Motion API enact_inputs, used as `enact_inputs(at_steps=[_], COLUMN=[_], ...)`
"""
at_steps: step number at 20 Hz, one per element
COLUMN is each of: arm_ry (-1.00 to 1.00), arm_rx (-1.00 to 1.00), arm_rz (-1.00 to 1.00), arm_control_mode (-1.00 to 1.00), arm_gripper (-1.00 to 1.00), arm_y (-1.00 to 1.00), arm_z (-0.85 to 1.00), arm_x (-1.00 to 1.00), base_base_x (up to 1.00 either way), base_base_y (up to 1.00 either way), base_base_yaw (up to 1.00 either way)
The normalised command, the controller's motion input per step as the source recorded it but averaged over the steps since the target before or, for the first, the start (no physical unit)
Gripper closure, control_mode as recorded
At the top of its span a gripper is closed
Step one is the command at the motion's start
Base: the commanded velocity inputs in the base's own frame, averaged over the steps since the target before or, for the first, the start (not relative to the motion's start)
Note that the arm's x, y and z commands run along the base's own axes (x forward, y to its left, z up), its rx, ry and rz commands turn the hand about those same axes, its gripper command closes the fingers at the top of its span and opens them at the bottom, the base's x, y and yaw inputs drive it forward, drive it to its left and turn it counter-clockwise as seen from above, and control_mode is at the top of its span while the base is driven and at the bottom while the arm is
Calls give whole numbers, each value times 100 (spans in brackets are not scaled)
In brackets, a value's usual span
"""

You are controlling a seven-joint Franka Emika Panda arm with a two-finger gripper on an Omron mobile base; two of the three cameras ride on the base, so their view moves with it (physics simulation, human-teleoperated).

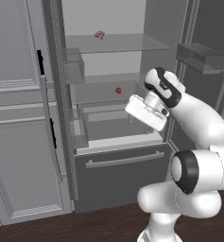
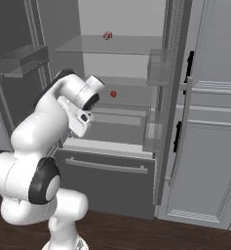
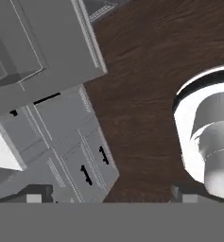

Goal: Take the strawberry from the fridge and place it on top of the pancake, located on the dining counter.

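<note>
on the open fridge's (image 1: 118, 163) middle shelf, the strawberry (image 1: 118, 90); tool (image 3: 108, 194) tips cropped, grip state unclear

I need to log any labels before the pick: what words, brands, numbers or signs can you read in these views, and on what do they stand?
None: no readable text, brand, number or sign in any view.
The fridge, its shelves and its drawer front are plain.
The strawberry and the pinkish lump on the shelf above carry no label.
The grey cabinets bear only black handles.
</note>
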Motion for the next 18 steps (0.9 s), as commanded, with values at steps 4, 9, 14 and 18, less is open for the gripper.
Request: enact_inputs(at_steps=[4,9,14,18], arm_ry=[-31,-43,-46,-10], arm_rx=[-20,-14,-10,0], arm_rz=[72,38,0,-6], arm_control_mode=[-100,-100,-100,-100], arm_gripper=[-100,-100,-100,-100], arm_y=[-56,-55,-15,-9], arm_z=[0,-1,-6,15], arm_x=[-61,-68,-67,-16], base_base_x=[0,0,0,0], base_base_y=[0,0,0,0], base_base_yaw=[0,0,0,0])
